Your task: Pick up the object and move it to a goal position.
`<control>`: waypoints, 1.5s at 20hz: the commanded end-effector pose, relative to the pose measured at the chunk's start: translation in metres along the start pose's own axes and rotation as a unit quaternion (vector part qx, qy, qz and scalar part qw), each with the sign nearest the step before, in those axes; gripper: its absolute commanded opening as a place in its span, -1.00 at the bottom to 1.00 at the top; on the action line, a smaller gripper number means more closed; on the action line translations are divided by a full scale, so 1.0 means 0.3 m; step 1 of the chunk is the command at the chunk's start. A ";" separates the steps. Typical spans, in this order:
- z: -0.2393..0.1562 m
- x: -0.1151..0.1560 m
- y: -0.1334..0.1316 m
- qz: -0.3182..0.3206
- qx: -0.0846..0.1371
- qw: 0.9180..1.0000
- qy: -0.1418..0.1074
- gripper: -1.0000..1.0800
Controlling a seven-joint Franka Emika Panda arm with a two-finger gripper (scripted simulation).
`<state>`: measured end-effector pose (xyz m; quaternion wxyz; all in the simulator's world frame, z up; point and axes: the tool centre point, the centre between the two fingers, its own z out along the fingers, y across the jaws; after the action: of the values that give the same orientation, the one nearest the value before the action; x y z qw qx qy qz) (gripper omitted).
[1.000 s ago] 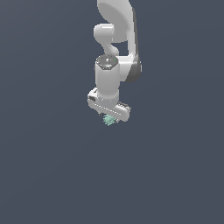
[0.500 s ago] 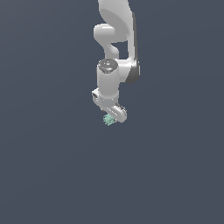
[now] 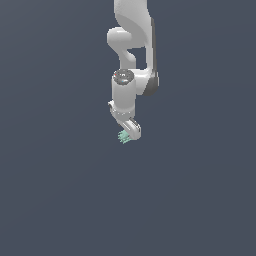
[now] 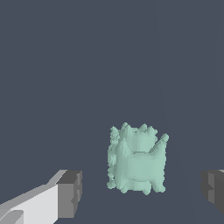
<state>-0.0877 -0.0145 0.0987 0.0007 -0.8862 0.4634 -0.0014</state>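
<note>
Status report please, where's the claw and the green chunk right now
Claw open, a finger on each side of the mint-green chunk, gaps on both sides. Chunk not gripped. Nothing else in view around it.

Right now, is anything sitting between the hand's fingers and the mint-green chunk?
Nothing visible does. In the wrist view the mint-green chunk sits in the gap of the open hand, with bare space between it and each finger. The exterior view shows no other item near it.
</note>
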 end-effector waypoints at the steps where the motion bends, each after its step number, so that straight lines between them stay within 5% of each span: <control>1: 0.009 -0.007 0.011 0.017 -0.001 1.000 0.000 0.92; 28: 0.185 -0.017 0.024 0.035 -0.001 0.999 -0.001 0.92; 29: 0.185 -0.017 0.024 0.035 -0.001 0.999 -0.001 -1.00; 30: 0.185 -0.017 0.024 0.035 -0.001 0.999 -0.001 -1.00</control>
<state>-0.0962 -0.0143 0.0441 0.0001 -0.8695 0.4939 -0.0002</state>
